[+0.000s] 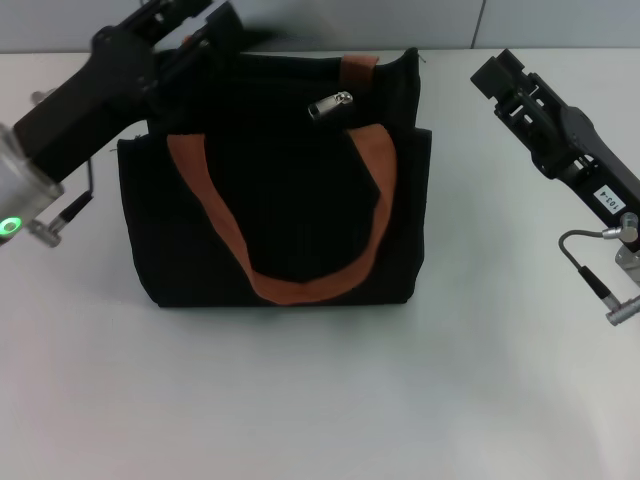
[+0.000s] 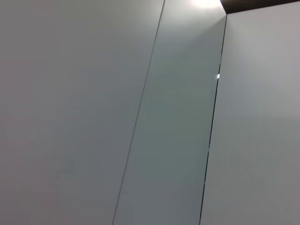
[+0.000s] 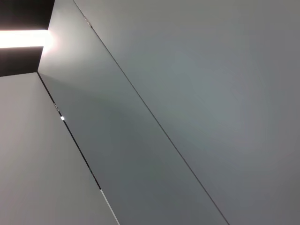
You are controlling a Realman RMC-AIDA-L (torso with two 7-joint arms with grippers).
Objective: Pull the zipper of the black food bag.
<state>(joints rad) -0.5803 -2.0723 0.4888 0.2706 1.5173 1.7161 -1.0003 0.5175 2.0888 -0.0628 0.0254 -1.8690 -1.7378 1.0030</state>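
Observation:
The black food bag (image 1: 270, 215) stands upright in the middle of the white table, with an orange-brown loop handle (image 1: 300, 287) hanging down its front. The silver zipper pull (image 1: 330, 104) lies on the bag's upper edge, right of centre. My left gripper (image 1: 205, 30) is at the bag's top left corner, against or just above the fabric. My right gripper (image 1: 497, 72) hangs in the air to the right of the bag, apart from it. Both wrist views show only grey wall panels, not the bag.
The white table (image 1: 320, 400) stretches in front of the bag and to both sides of it. A grey wall (image 1: 560, 20) runs behind the table's far edge. Cables hang from both arms near the picture's side edges.

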